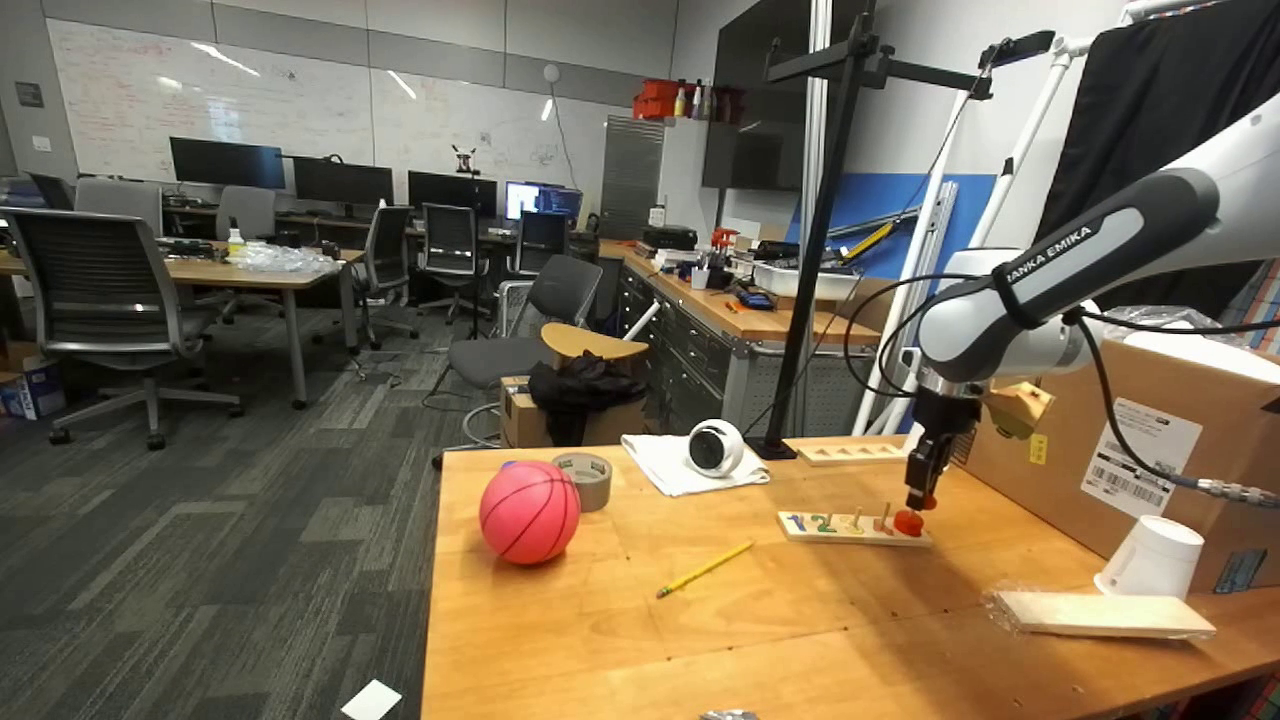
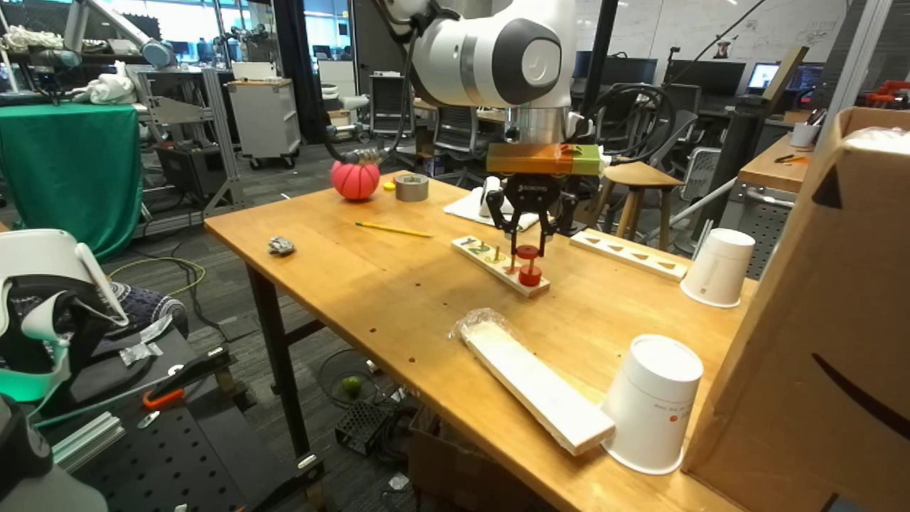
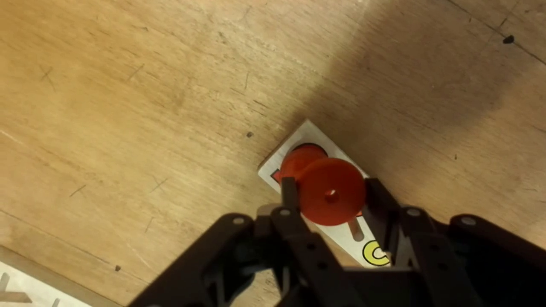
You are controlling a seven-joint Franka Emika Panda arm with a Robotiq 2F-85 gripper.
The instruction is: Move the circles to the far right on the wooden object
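The wooden object [image 2: 534,290], a pale board with numbers and pegs, lies flat on the table; its end shows in the wrist view. My gripper [image 3: 329,183] points down over that end, shut on a red circle [image 3: 330,209] with one finger at each side. Below the held circle, more red [image 2: 530,276] sits around the end peg; I cannot tell how many circles it is. In an exterior view the held circle [image 2: 527,250] hangs just above that stack, apart from it. A light fleck shows in its hole; whether the peg is inside I cannot tell.
Beyond the board lie a pencil [image 1: 705,570], a pink-red ball [image 1: 530,512], tape [image 1: 585,482] and a white cloth [image 1: 655,470]. A second board [image 2: 629,256], a wrapped plank [image 2: 533,384], two white cups [image 2: 650,405] and a cardboard box [image 2: 803,320] stand around it.
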